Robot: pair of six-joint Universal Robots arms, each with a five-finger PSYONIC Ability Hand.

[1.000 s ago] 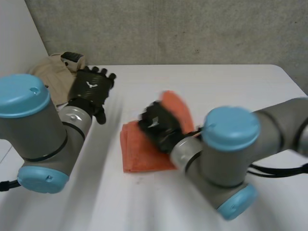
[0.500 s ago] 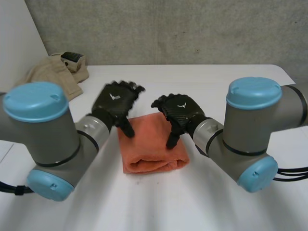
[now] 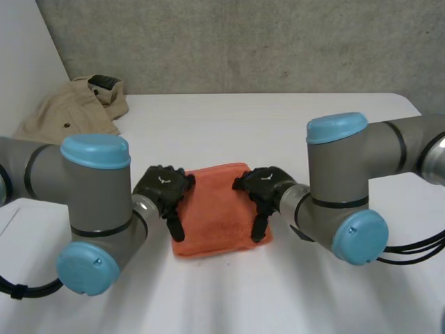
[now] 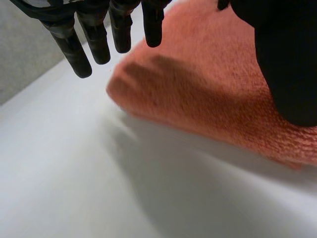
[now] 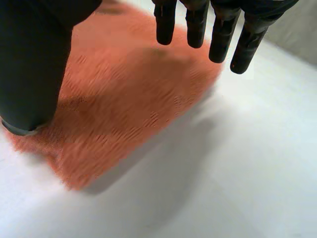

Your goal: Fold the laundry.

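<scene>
In the head view, a folded orange towel (image 3: 212, 209) lies mid-table (image 3: 278, 125), nearer the front edge, with bare surface all round. The left hand (image 3: 163, 189) is set at its left edge, the right hand (image 3: 264, 186) at its right edge. A beige garment (image 3: 76, 111) is heaped at the far left corner, well apart.

In the left wrist view, straight, spread fingers (image 4: 94, 34) are held over the towel's edge and the thumb is laid on the cloth; nothing is gripped.

In the right wrist view, the right hand is likewise held wide, with its thumb on the towel.

White surface (image 3: 278, 125) carries a folded orange towel (image 3: 212, 209) at front middle and a bunched beige garment (image 3: 76, 111) at the far left corner.
</scene>
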